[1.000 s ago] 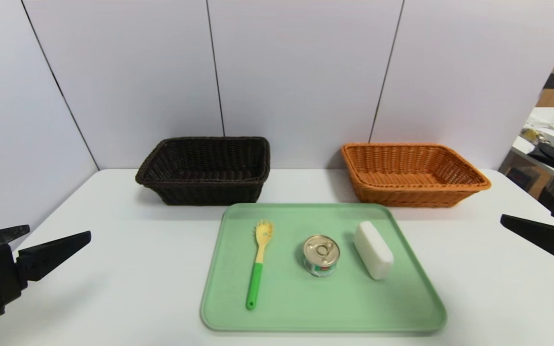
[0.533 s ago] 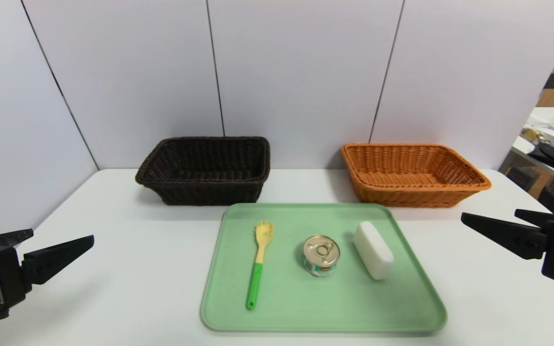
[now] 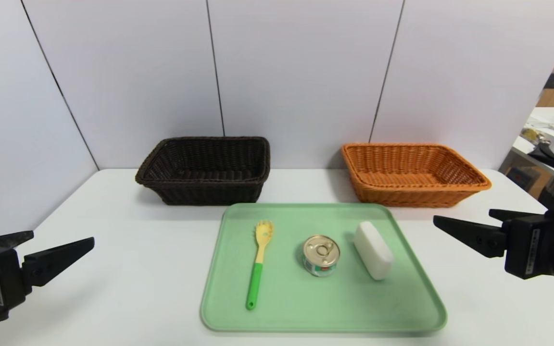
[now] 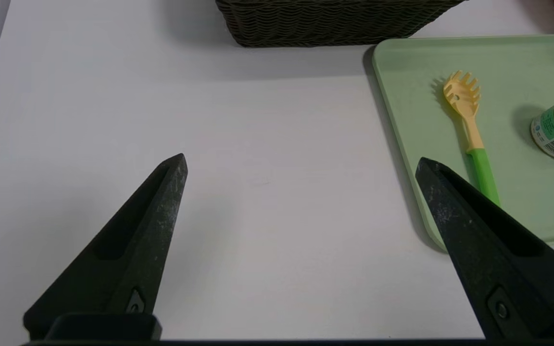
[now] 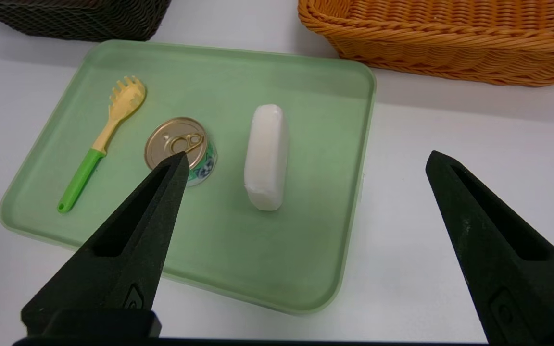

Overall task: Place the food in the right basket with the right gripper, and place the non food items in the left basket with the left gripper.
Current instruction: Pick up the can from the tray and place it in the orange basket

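The tin can [image 3: 321, 255] stands upright in the middle of a pale green tray [image 3: 306, 317], its gold pull-tab lid facing up. Well off to its right and slightly nearer the robot, the right gripper [image 3: 464, 226] hangs above the bare white table [image 3: 137, 269], past the tray's right edge, its pointed jaws spread wide with nothing between them. From that pincer, the white soap-like block [image 3: 373, 250] is the closest thing on the tray, lying lengthways between the pincer and the can, near the can but apart from it. Beyond the can, farther still from the right pincer, lies the yellow pasta fork [image 3: 259, 262], toothed head toward the baskets and green handle toward the robot.

The orange basket [image 3: 411, 174] sits ahead of the right pincer against the back wall, just beyond the tray's far right corner. The dark brown basket [image 3: 206, 169] sits at the same depth, across the table from the right pincer and past the tray's far left corner.

The left gripper [image 3: 56, 245] hovers over bare table, well left of the tray, jaws wide apart and holding nothing. The pasta fork is the tray item nearest it.
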You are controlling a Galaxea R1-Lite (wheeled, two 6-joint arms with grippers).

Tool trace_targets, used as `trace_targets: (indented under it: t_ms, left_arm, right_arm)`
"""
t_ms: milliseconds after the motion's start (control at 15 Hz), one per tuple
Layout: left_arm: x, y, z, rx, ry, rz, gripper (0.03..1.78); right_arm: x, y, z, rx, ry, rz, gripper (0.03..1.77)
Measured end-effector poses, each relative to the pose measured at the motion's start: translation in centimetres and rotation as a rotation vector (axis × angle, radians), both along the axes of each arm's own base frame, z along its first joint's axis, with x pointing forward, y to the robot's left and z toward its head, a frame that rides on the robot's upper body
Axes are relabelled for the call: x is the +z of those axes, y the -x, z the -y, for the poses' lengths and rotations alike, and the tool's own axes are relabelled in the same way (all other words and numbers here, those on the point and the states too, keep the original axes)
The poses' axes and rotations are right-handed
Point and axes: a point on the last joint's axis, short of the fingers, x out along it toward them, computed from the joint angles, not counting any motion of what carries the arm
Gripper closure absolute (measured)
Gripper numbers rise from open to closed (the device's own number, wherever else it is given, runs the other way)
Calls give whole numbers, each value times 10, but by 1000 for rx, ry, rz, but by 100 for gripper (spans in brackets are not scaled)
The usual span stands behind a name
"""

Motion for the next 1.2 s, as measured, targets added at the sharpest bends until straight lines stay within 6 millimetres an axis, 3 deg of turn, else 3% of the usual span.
trace_targets:
  t_ms: [667,1200]
  left_arm:
    - [-6,1,0,0,-6,-20,12]
    - [-10,2,0,9,-14,-27,12]
  right_arm:
    - [2,-15,-53,170,30,-23,10]
    - [-24,-14,-85,162,38,-73,10]
